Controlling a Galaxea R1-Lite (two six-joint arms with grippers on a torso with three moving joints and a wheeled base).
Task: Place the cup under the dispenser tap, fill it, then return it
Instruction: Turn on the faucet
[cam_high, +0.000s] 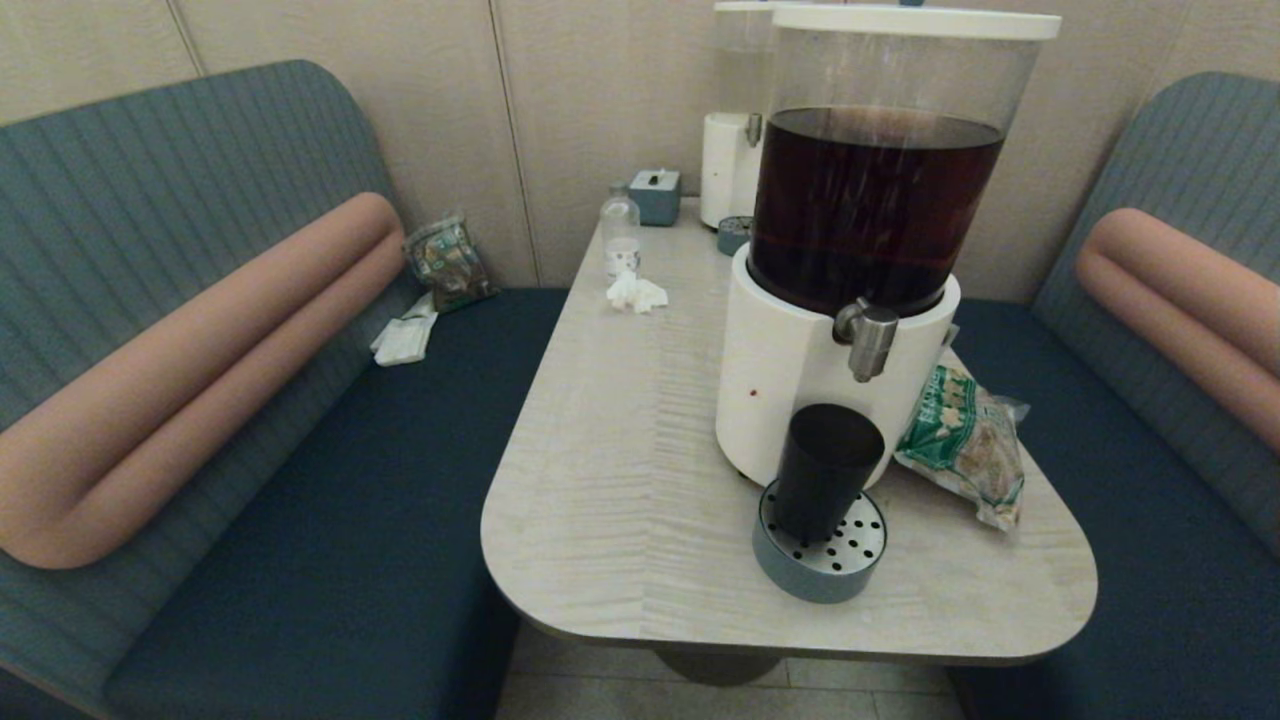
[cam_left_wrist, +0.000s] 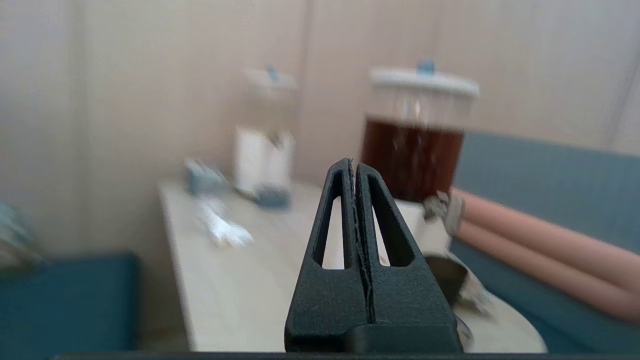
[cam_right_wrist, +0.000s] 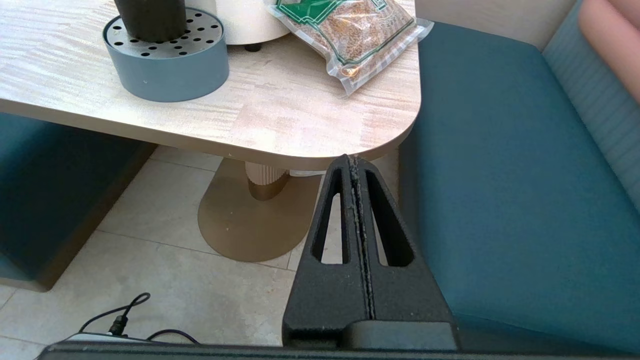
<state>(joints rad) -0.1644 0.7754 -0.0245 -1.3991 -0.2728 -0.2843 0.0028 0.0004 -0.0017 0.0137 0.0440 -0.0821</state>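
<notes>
The dark cup (cam_high: 826, 468) stands upright on the grey-blue perforated drip tray (cam_high: 822, 560), just below and slightly left of the brushed-steel dispenser tap (cam_high: 868, 338). That tap belongs to the white-based dispenser (cam_high: 800, 370), whose clear tank holds dark brown drink. Neither arm shows in the head view. My left gripper (cam_left_wrist: 354, 164) is shut and empty, held off the table's left side and facing the dispenser (cam_left_wrist: 412, 160). My right gripper (cam_right_wrist: 351, 160) is shut and empty too, low beside the table's near right corner; the cup (cam_right_wrist: 150, 17) and drip tray (cam_right_wrist: 167, 62) sit at that view's top.
A green-printed snack bag (cam_high: 965, 440) lies right of the dispenser base. Further back are a second white dispenser (cam_high: 735, 120) with a colourless tank, a small clear bottle (cam_high: 620, 235), crumpled tissue (cam_high: 635, 293) and a grey box (cam_high: 655, 195). Blue benches (cam_high: 300, 520) flank the table (cam_high: 620, 480).
</notes>
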